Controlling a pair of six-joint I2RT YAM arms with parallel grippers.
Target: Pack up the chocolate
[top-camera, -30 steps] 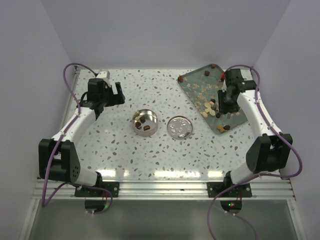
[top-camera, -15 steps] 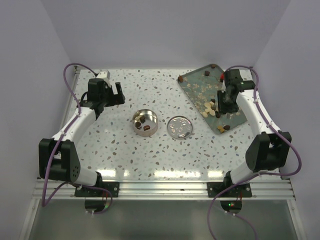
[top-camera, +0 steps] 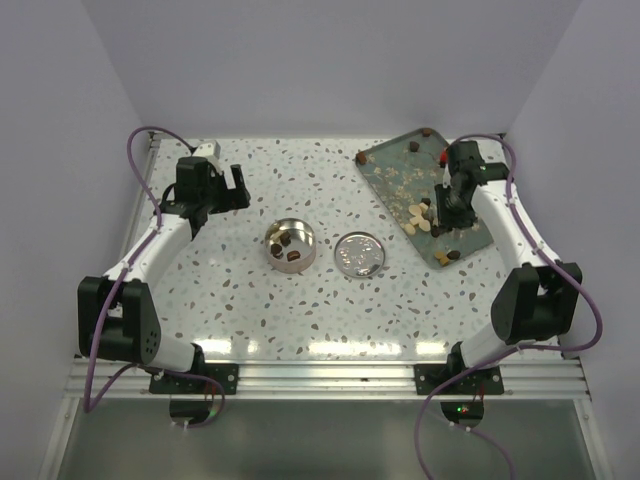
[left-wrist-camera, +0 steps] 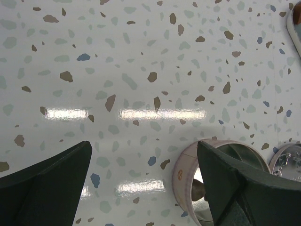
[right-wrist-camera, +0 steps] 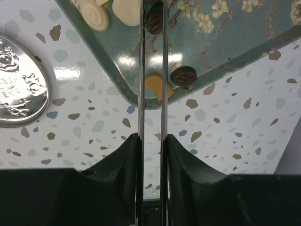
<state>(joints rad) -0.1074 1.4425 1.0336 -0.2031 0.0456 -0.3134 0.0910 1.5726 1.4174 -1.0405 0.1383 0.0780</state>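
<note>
Overhead, my right gripper (top-camera: pixel 443 207) hides its own tips above the tray (top-camera: pixel 390 172); its wrist view shows them nipped onto one dark chocolate (right-wrist-camera: pixel 154 19). The lid (right-wrist-camera: pixel 19 84) lies at nine o'clock there. My left gripper (left-wrist-camera: pixel 143 148) gapes empty, with the tin (left-wrist-camera: pixel 184 186) at four o'clock.

Plain pale lilac walls (top-camera: pixel 320 60) enclose a white terrazzo surface (top-camera: pixel 300 310) flecked brown, grey-green and blue, light glinting in bright bars near its aluminium front rail (top-camera: pixel 330 378).

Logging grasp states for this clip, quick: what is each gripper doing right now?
Left gripper: open, holding nothing.
Right gripper: closed on a dark chocolate piece, apparently gripping it.
</note>
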